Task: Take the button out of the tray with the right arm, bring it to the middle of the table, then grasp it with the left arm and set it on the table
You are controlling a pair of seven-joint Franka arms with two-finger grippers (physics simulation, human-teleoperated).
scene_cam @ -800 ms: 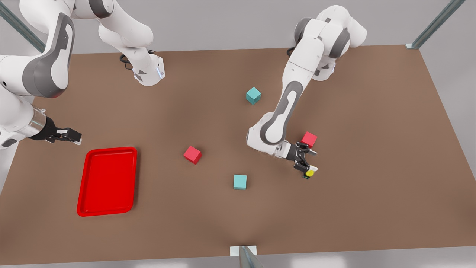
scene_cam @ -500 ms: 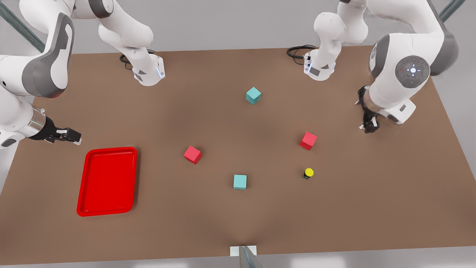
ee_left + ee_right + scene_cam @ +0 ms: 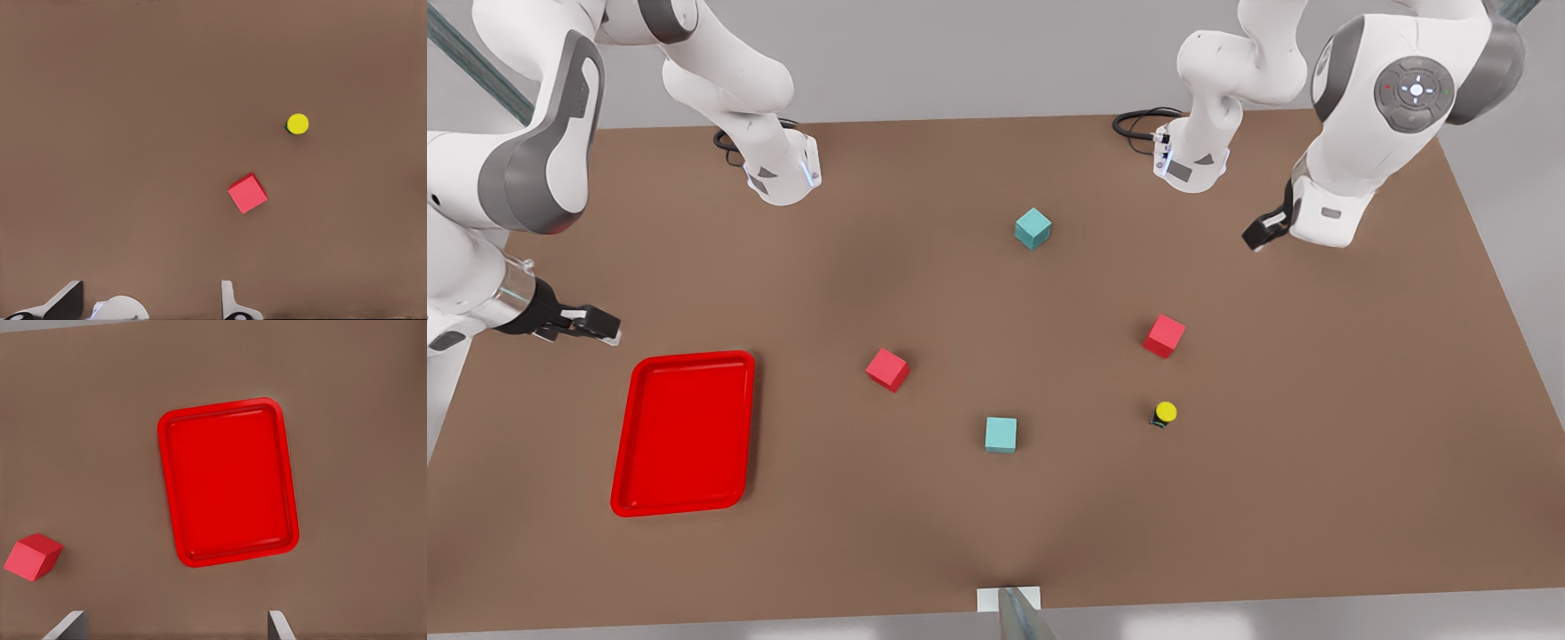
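The button [image 3: 1165,413] is sitting upright on the table [image 3: 1316,462], apart from both grippers, near a red cube [image 3: 1164,336]. The right gripper [image 3: 596,324] is hovering spread open beside the tray [image 3: 683,433]; farther back, the left gripper [image 3: 1261,233] is hanging open.

- A simulated robot test cell, not a lived-in room: flat rendered surfaces and a plain grey backdrop.
- Two white arms [image 3: 756,107] [image 3: 1227,98] are bolted near the far edge of a bare brown tabletop [image 3: 1316,498].
- Metal frame struts [image 3: 1458,67] rise at the tabletop's far corners.
- Plain practice props lie on it: teal and red cubes [image 3: 1032,228], a red tray [image 3: 683,433].
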